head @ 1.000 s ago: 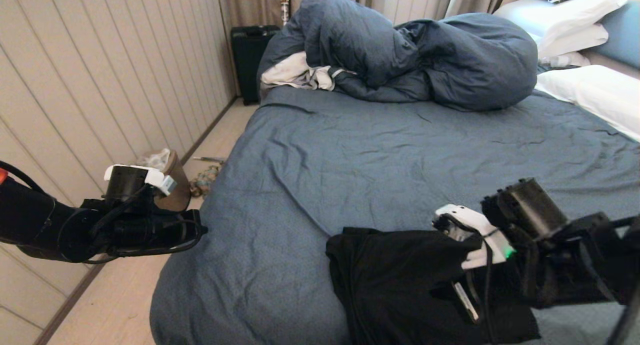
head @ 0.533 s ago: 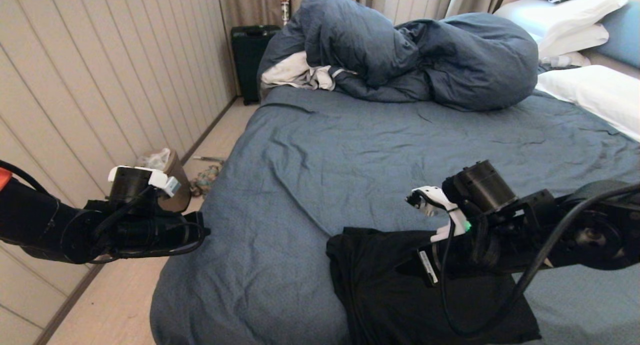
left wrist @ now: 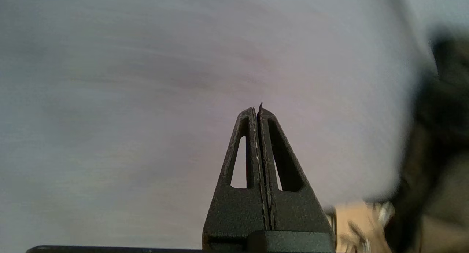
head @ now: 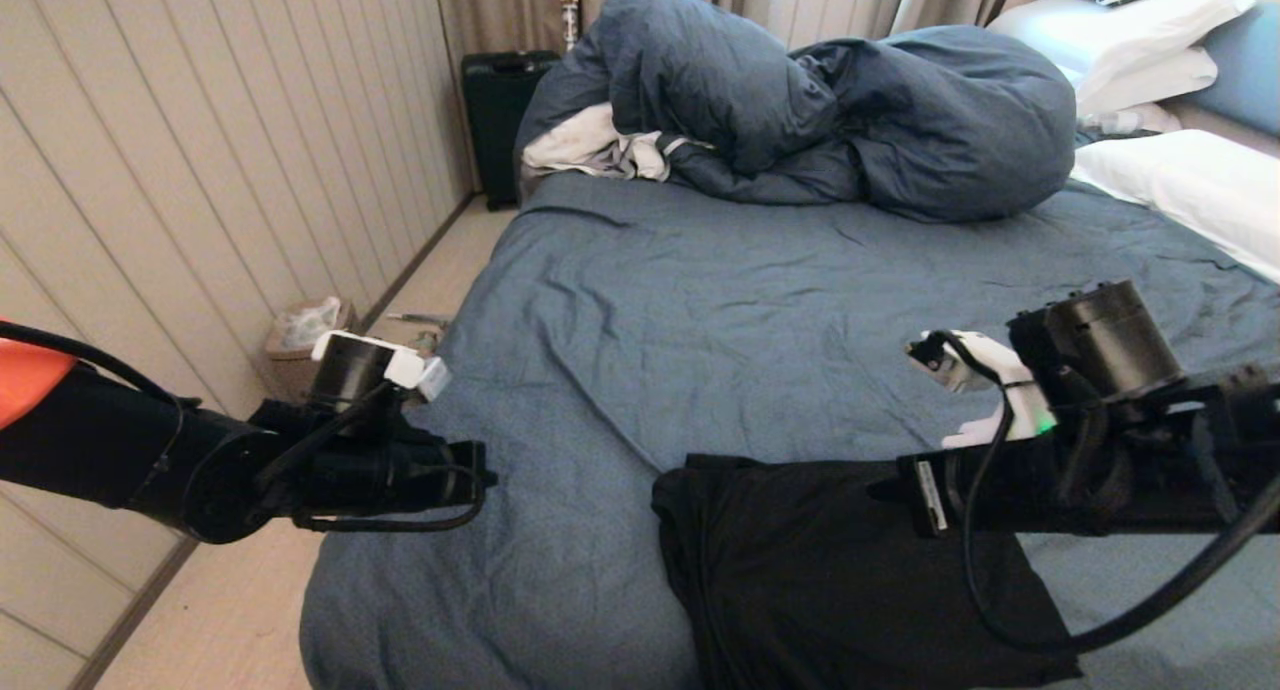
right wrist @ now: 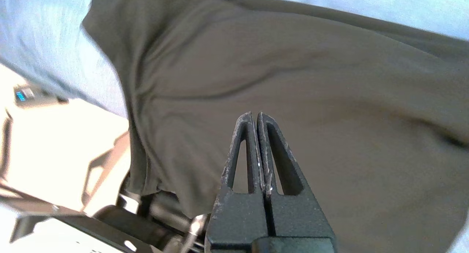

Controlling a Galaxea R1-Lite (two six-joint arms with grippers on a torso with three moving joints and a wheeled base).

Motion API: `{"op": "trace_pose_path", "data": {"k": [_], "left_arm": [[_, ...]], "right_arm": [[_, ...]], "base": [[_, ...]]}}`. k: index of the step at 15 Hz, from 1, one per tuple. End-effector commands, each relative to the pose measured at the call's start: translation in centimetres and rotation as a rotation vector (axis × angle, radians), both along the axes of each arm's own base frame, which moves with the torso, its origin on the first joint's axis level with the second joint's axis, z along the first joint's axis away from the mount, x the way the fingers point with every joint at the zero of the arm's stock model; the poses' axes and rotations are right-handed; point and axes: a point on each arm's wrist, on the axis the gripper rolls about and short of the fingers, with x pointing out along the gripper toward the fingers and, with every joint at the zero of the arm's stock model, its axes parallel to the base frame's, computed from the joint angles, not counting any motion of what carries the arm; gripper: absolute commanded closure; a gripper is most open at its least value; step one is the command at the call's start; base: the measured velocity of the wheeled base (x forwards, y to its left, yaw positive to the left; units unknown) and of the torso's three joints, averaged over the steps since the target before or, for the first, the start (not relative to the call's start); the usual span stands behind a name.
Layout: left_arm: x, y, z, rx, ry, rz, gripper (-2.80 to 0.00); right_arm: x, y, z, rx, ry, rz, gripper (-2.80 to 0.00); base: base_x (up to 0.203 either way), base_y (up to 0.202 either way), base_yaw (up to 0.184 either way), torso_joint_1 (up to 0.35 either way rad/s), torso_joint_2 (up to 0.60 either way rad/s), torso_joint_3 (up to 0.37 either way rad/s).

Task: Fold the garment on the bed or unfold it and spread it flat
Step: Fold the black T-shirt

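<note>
The garment [head: 800,590] is a black T-shirt lying folded in a rough rectangle at the bed's near edge, with no print showing. My right gripper [head: 882,490] hovers just over its far right part, fingers pointing left. In the right wrist view the right gripper [right wrist: 255,114] is shut with nothing between its fingers, and the garment [right wrist: 329,80] fills the background. My left gripper [head: 488,478] is shut and empty at the bed's near left edge, well apart from the garment. The left wrist view shows the left gripper [left wrist: 257,108] against blurred blue sheet.
The bed [head: 750,300] has a wrinkled slate-blue sheet. A bulky duvet [head: 850,110] and a white-grey cloth [head: 590,150] lie at the far end, white pillows [head: 1190,180] at the right. A black case [head: 497,110] and a small bin [head: 300,335] stand on the floor by the left wall.
My right gripper lifted off the garment, drew back to the right, and shows shut now. My left arm moved right further over the bed. The garment kept its shape.
</note>
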Motion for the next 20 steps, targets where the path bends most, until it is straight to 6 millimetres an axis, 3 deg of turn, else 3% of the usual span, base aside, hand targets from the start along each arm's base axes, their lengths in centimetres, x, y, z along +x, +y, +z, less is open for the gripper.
{"op": "trace_pose_path", "data": {"k": [1, 2, 3, 6, 16, 20], "left_arm": [[-0.9, -3.2, 1.3, -0.001, -0.018, -0.094, 0.0], [-1.8, -5.0, 2.1, 0.007, -0.018, -0.148, -0.96], [-2.6, -6.8, 2.9, 0.012, -0.023, -0.197, -2.8], [-4.6, -10.3, 4.1, 0.039, 0.005, -0.309, -2.8], [-4.0, -17.9, -1.0, 0.096, -0.073, -0.455, -2.8], [-3.7, -19.3, -3.1, 0.122, -0.052, -0.466, -2.8]], "right_arm": [[-0.3, -1.8, 0.7, 0.027, -0.021, -0.058, 0.0], [0.0, -2.8, 0.8, 0.046, -0.02, -0.086, 0.0], [0.3, -3.6, 0.8, 0.061, -0.019, -0.103, 0.0], [0.9, -4.7, 0.7, 0.064, -0.013, -0.141, 0.0], [1.3, -4.7, 0.2, 0.054, 0.006, -0.145, 0.0], [1.5, -5.1, -0.1, 0.05, 0.012, -0.157, 0.0]], "base": [[0.0, 0.0, 0.0, 0.0, 0.0, 0.0], [0.0, 0.0, 0.0, 0.0, 0.0, 0.0], [0.0, 0.0, 0.0, 0.0, 0.0, 0.0], [0.0, 0.0, 0.0, 0.0, 0.0, 0.0], [0.0, 0.0, 0.0, 0.0, 0.0, 0.0], [0.0, 0.0, 0.0, 0.0, 0.0, 0.0]]}}
